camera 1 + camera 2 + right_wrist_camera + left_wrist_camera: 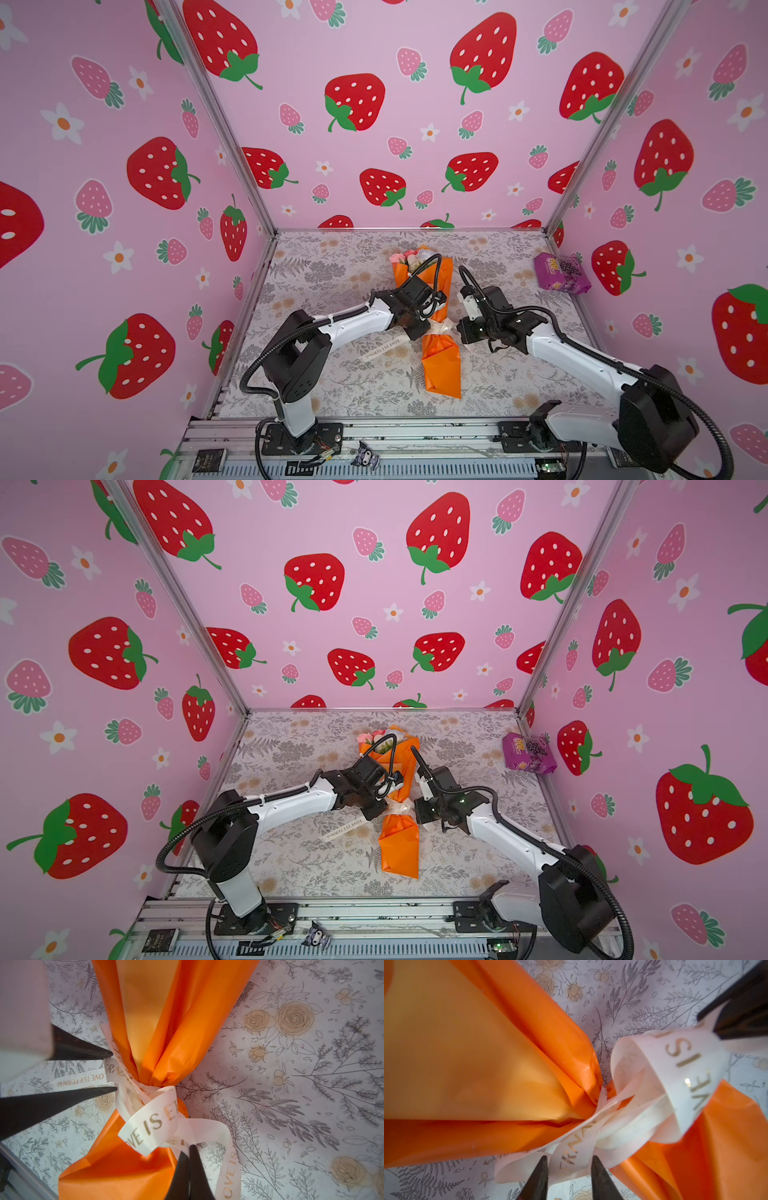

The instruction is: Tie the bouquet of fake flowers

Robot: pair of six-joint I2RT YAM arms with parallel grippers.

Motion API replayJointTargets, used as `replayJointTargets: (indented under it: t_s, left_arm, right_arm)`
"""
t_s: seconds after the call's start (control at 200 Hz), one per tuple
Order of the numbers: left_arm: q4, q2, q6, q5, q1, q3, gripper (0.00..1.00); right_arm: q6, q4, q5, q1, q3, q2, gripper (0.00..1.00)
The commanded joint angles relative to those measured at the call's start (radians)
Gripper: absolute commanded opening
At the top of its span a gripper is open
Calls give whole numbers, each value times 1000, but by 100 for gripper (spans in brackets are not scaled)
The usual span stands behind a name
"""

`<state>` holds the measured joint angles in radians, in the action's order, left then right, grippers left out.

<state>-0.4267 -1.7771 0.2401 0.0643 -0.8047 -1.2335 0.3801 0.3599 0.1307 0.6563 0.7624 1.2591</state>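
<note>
The bouquet of fake flowers [440,365] [399,850] lies along the table's middle in orange paper, its roses [405,259] at the far end. A cream ribbon [675,1076] [153,1124] with gold lettering is knotted round its narrow waist. My left gripper [569,1164] [114,1072] sits at the waist's left side, jaws apart, with one ribbon strand passing between the fingers. My right gripper [189,1148] [708,1026] is at the right side, shut on another ribbon strand near the knot. A ribbon tail [382,349] [343,831] trails left on the table.
A purple snack packet [561,272] [528,754] lies at the far right corner by the wall. Strawberry-print walls close in three sides. A metal rail [374,432] with both arm bases runs along the front edge.
</note>
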Motion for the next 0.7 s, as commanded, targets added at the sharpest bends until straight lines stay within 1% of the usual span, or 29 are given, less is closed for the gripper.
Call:
replayJointTargets:
  t_s: [0.0,0.035,0.185,0.225,0.255,0.265,0.29,0.695]
  left_arm:
    - [-34,-23,27,25,-6,-50,33]
    - [-41,-32,28,28,-6,-58,30]
    - [-49,-15,31,28,-7,-59,11]
    - [-46,-2,33,24,-5,-52,7]
    - [-47,6,36,21,-5,-48,7]
    - [-47,9,36,20,-5,-47,3]
    - [-49,13,37,22,-4,-45,0]
    - [-95,35,42,-7,-2,-40,0]
  right_arm:
    - [-1,-2,-1,-5,15,-16,3]
    - [-2,-2,0,-4,13,-16,3]
    - [0,8,-27,-5,14,-23,4]
    - [0,11,-36,-5,12,-28,3]
    - [1,9,-41,-4,12,-30,4]
    - [0,8,-42,-4,11,-32,3]
    - [1,7,-45,-4,12,-34,3]
    - [1,0,-37,-5,11,-30,3]
